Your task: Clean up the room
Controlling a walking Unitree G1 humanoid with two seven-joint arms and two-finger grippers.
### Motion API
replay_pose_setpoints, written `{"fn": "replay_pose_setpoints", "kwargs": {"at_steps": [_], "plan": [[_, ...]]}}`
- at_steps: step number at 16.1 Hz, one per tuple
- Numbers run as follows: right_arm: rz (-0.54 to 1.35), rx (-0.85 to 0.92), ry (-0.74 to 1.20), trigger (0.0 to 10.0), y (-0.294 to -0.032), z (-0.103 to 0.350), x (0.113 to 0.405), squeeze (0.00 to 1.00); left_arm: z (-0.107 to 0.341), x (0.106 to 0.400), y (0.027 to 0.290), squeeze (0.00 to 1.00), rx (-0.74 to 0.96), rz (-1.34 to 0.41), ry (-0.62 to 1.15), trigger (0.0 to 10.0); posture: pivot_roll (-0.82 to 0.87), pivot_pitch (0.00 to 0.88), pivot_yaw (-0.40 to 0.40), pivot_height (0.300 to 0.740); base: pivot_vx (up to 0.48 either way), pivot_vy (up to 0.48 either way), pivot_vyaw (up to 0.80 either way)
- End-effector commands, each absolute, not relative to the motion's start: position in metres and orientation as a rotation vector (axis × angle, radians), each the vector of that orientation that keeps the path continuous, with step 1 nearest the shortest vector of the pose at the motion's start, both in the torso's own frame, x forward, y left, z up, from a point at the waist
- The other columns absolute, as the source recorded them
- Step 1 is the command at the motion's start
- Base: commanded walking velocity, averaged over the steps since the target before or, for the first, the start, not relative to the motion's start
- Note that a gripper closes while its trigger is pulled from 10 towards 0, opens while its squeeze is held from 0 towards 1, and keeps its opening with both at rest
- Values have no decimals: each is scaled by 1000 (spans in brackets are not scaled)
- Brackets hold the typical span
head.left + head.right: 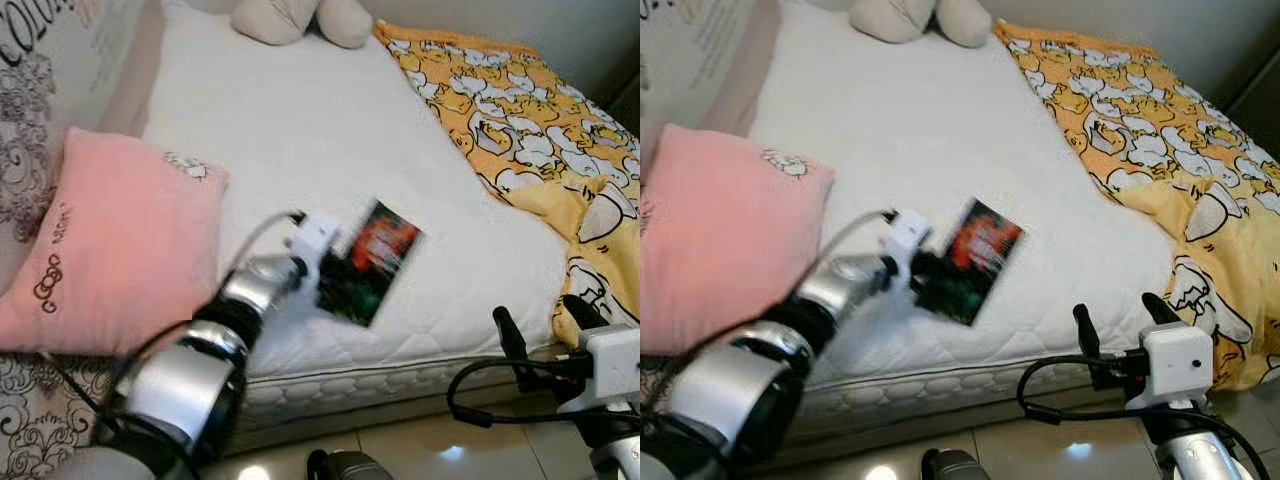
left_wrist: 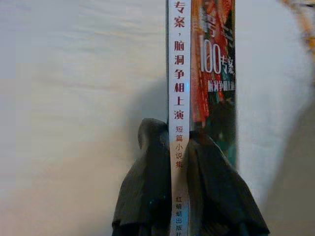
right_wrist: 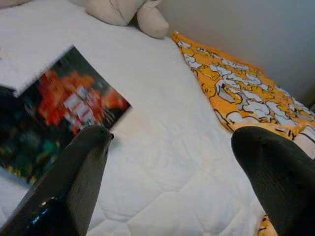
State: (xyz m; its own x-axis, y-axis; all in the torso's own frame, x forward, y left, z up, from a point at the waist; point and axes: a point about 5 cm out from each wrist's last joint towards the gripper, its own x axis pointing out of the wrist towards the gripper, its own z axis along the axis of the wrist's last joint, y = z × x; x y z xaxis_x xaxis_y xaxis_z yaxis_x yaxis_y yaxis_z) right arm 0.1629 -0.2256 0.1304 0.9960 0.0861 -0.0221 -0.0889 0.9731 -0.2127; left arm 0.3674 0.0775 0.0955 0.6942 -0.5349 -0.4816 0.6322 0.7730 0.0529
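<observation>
Your left gripper [image 2: 179, 162] pinches a book [image 1: 368, 262] by its white spine, holding it above the white mattress [image 1: 300, 130] near the front edge. Your right gripper [image 1: 1118, 320] sits at four o'clock from the book, fingers spread wide. At nine o'clock lies a pink pillow [image 1: 110, 245]; at two o'clock, an orange blanket [image 1: 520, 110].

A white quilted mattress [image 1: 300, 130], a pink pillow [image 1: 110, 250], an orange-yellow duck-patterned blanket [image 1: 520, 110] and a red, green and black book cover [image 1: 368, 262] are seen.
</observation>
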Motion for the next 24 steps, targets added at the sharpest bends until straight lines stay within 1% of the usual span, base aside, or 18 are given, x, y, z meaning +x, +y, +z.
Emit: {"fn": "replay_pose_setpoints", "kwargs": {"at_steps": [1, 4, 6, 9, 11, 12, 13, 17, 19, 22, 24], "plan": [[86, -218, 9, 10000, -224, 132, 165, 0, 93, 369, 89, 0, 280, -590, 495, 10000, -379, 99, -158, 740, 0, 0, 0], [89, -205, 8, 10000, -222, 128, 173, 0, 107, 381, 115, 0, 340, -484, 466, 10000, -349, 87, -152, 740, 0, 0, 0], [92, -198, 8, 10000, -220, 126, 176, 0, 106, 381, 129, 0, 388, -451, 478, 10000, -326, 83, -149, 740, 0, 0, 0], [104, -176, 1, 10000, -213, 121, 184, 0, 97, 377, 163, 0, 475, -360, 528, 10000, -281, 76, -141, 740, 0, 0, 0], [107, -170, -1, 10000, -211, 119, 186, 0, 100, 378, 172, 0, 488, -325, 529, 10000, -268, 73, -140, 740, 0, 0, 0], [112, -165, -2, 10000, -209, 117, 188, 0, 103, 379, 175, 47, 488, -309, 522, 10000, -256, 68, -138, 740, 0, 0, 0], [116, -162, -4, 10000, -208, 117, 189, 0, 105, 380, 176, 1000, 490, -298, 517, 10000, -253, 66, -138, 740, 0, 0, 0], [119, -159, -10, 10000, -205, 114, 194, 0, 106, 381, 173, 1000, 484, -302, 511, 10000, -237, 44, -131, 740, 0, 0, 0], [119, -160, -15, 10000, -205, 112, 198, 0, 111, 384, 166, 1000, 500, -330, 493, 10000, -230, 30, -124, 740, 0, 0, 0], [120, -159, -18, 10000, -204, 112, 200, 0, 117, 387, 164, 1000, 533, -332, 469, 10000, -226, 19, -116, 740, 0, 0, 0], [116, -159, -28, 10000, -204, 111, 203, 0, 127, 391, 160, 1000, 572, -361, 406, 10000, -218, 8, -110, 740, 0, 0, 0]]}}
